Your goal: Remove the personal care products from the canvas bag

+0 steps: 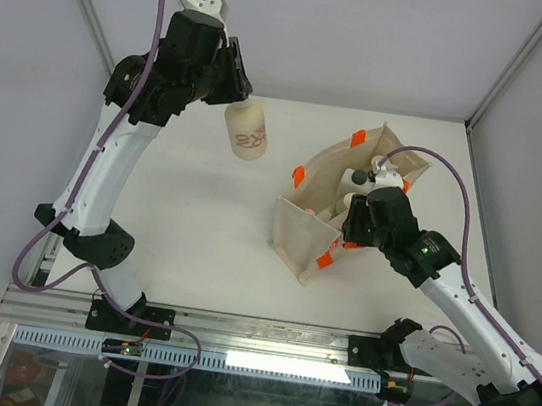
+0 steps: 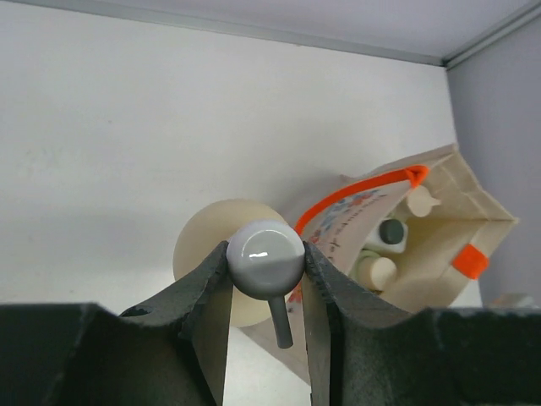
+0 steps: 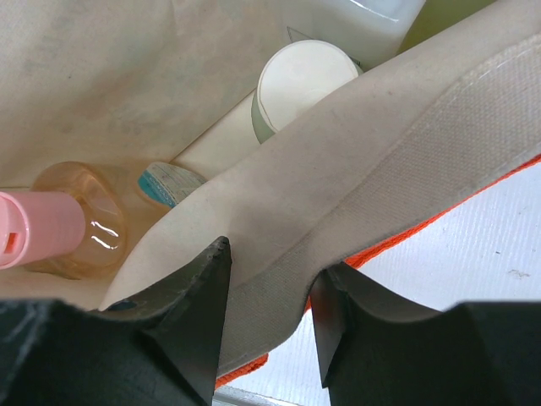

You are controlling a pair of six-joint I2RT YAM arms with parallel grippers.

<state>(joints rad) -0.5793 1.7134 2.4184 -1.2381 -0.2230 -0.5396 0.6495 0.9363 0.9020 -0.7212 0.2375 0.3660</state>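
One pump bottle [image 1: 248,131] is out of the canvas bag [image 1: 319,232], hanging well to the left of it in the left gripper [image 1: 233,100]; the fingers [image 2: 203,283] are closed snugly on either side of its grey-white pump head, the body pointing down toward the table [image 1: 176,230]; gripping by the pump looks like the natural choice, since it is the narrow part that stuck up for the taking; I cannot tell whether the base touches the table.

At least three more sit inside the bag, leaning against one another: a pink-capped bottle [image 3: 59,228] in the bottom corner, a cream-capped bottle [image 3: 303,83] beside it, and a dark-capped bottle [image 2: 390,230] toward the far wall.

The right gripper [image 1: 355,218] is at the bag's right-hand rim, one finger inside and one outside, closed on the doubled cloth just above the orange strap [image 3: 406,237]; to my eye it pins the soft wall so the mouth stays open and the bag cannot slide or slump.

I would judge the task about a quarter done; the next thing needed is a clear spot left of the bag to set this bottle down upright.
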